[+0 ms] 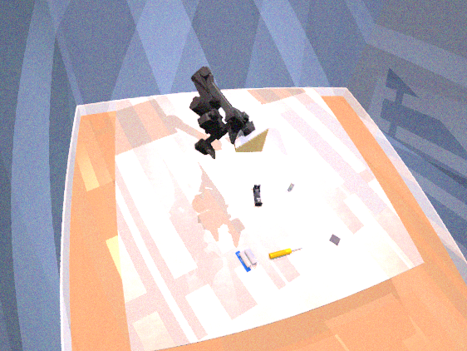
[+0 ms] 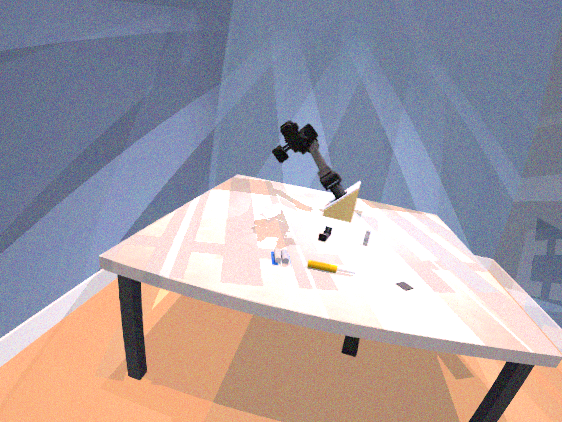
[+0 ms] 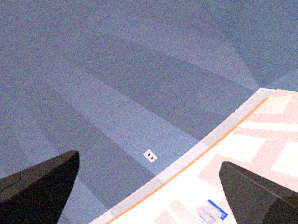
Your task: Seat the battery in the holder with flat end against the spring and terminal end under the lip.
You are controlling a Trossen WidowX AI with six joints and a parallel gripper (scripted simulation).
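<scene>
The black holder (image 1: 258, 195) (image 2: 325, 233) lies on the table in front of the arm. It is too small to see its spring, its lip or whether anything is inside. A small grey piece (image 1: 291, 187) (image 2: 367, 238), perhaps the battery, lies flat on the table to the right of the holder and apart from it. Two pale cylinders lie side by side against a blue strip (image 1: 243, 261) (image 2: 274, 258) (image 3: 217, 209) nearer the front. My gripper (image 1: 223, 150) (image 3: 152, 165) is open, with nothing between its fingers. It is raised well above the table, away from the holder and the grey piece.
A yellow-handled screwdriver (image 1: 280, 254) (image 2: 322, 266) lies right of the blue strip. A dark flat square (image 1: 335, 239) (image 2: 404, 286) lies farther right. An upright tan wedge-shaped panel (image 1: 254, 144) (image 2: 342, 207) stands by the arm's base, behind the holder.
</scene>
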